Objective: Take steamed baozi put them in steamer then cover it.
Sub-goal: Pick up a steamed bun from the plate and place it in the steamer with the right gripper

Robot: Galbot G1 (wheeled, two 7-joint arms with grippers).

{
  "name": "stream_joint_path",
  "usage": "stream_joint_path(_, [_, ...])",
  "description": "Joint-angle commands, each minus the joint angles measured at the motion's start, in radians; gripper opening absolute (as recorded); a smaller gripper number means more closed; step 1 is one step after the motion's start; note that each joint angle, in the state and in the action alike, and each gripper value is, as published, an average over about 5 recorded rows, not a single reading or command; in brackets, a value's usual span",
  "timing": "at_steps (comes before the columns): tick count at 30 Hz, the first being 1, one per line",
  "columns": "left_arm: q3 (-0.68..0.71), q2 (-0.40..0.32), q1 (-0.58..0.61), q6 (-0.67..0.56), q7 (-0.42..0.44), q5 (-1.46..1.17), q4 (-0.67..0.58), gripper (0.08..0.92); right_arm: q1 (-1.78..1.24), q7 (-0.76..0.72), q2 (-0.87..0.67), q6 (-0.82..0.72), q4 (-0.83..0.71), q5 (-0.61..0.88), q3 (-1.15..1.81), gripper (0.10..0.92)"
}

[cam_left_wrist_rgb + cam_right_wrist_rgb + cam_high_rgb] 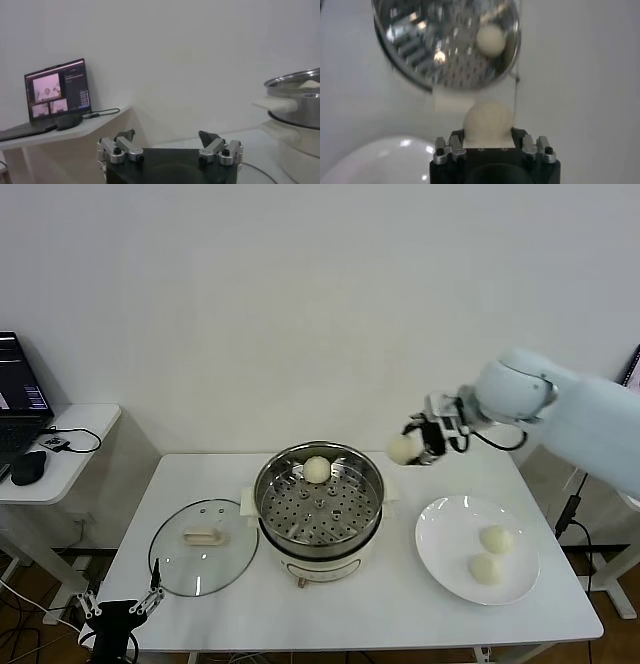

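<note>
One steamed baozi [317,470] already lay on the perforated tray at the far side of the steamer [318,509], so the first placement was done. The right gripper [420,446] was clenched around a second baozi [404,448], holding it in the air just beyond the steamer's right rim, raised above the table [400,604]. In the right wrist view the bun [488,122] sat squarely between the jaws, with the open pot and its one bun ahead of the hand. That bun had not yet reached the tray; by my reading, the carry was under way and the drop was yet to come.

Two more baozi [496,539] [485,569] waited on the white plate [440,544], below and behind the right gripper, nearer the robot. The glass cover [204,546] rested flat on the table on the far side of the steamer from the working hand, handle up, untouched.

The left gripper [120,604] hung parked low, off the table's near left corner, its fingers [122,147] spread wide and empty.

Left to do, as I judged it: seat this bun, fetch the two from the plate, then set the cover on.
</note>
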Motion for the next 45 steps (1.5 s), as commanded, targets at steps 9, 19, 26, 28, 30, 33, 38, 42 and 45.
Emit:
stream_joint_path(9, [-0.011, -0.001, -0.010, 0.008, 0.004, -0.008, -0.009, 0.823, -0.054, 0.204, 0.391, -0.173, -0.126, 0.238, -0.081, 0.602])
stream_joint_path(19, [-0.011, -0.016, -0.017, 0.008, 0.005, -0.012, -0.010, 0.823, -0.182, 0.229, 0.500, -0.195, -0.239, 0.200, -0.064, 0.605])
stream_joint_path(26, [-0.013, -0.017, -0.018, 0.006, 0.004, -0.013, -0.008, 0.823, -0.220, 0.231, 0.534, -0.186, -0.308, 0.150, -0.060, 0.602])
stream_joint_path(28, [-0.014, -0.017, -0.019, 0.006, 0.004, -0.014, -0.007, 0.823, -0.226, 0.231, 0.539, -0.184, -0.323, 0.143, -0.055, 0.602])
stream_joint_path(30, [-0.014, -0.016, -0.020, 0.006, 0.004, -0.014, -0.006, 0.823, -0.230, 0.230, 0.542, -0.184, -0.333, 0.136, -0.051, 0.604])
stream_joint_path(33, [-0.013, -0.016, -0.022, 0.006, 0.004, -0.014, -0.005, 0.823, -0.233, 0.227, 0.541, -0.186, -0.339, 0.122, -0.052, 0.610])
stream_joint_path(38, [-0.009, -0.017, -0.024, 0.006, 0.004, -0.014, -0.003, 0.823, -0.231, 0.223, 0.533, -0.184, -0.338, 0.120, -0.053, 0.681])
stream_joint_path(42, [-0.007, -0.018, -0.023, 0.007, 0.004, -0.013, -0.007, 0.823, -0.223, 0.213, 0.517, -0.175, -0.322, 0.130, -0.042, 0.787])
stream_joint_path(45, [-0.007, -0.018, -0.022, 0.007, 0.005, -0.012, -0.010, 0.823, -0.192, 0.182, 0.480, -0.163, -0.284, 0.138, -0.032, 0.817])
